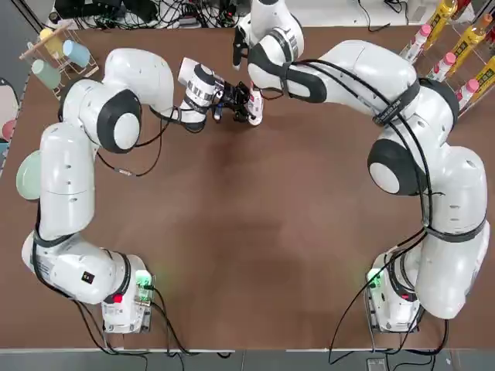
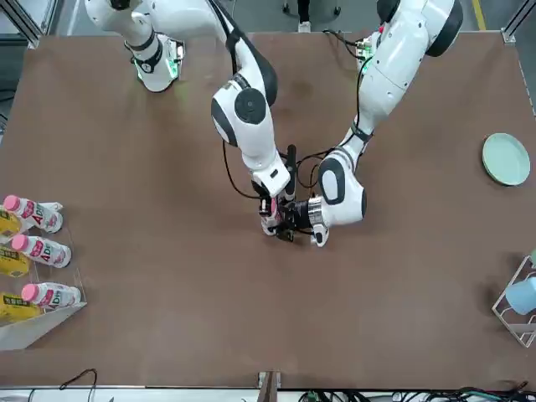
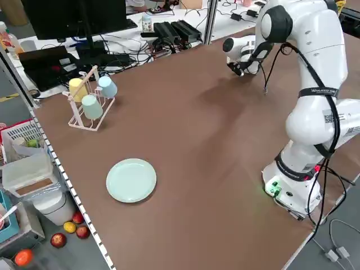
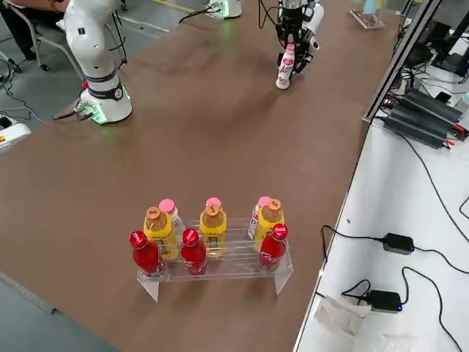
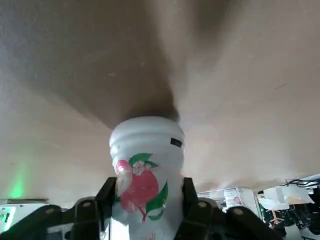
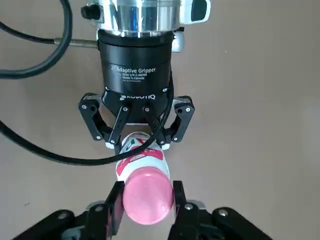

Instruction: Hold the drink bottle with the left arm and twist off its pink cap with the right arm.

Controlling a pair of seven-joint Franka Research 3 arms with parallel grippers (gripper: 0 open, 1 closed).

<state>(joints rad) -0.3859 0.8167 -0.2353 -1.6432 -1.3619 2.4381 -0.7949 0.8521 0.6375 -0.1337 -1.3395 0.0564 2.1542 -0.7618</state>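
Bottle: we have the drink bottle (image 5: 146, 167) toward 12 o'clock from the table's middle in the top view, cap end up and close to upright; whether its base touches the table (image 1: 232, 255), we cannot tell.
Left gripper: ours (image 5: 147, 189) is at the bottle, reaching in from 9 o'clock in the top view, its fingers closed on the white body from both sides.
Right gripper: we have it (image 6: 149, 189) at the bottle's top, at 12 o'clock on the table, its fingers clenched about the pink cap (image 6: 148, 197).
Cap: we see it seated on the bottle's neck, with no gap showing; whether its thread has begun to loosen, we cannot tell.
Done: we have the body held and the cap gripped, so both halves of the hold look ready.
Left: we judge that the twisting, the lifting clear of the cap and any setting down remain.
Progress: we would call it the middle of the job, at the twist itself.
Bottle rack: the clear rack (image 4: 238, 270) at 2 o'clock in the top view holds other bottles, which our task does not need.
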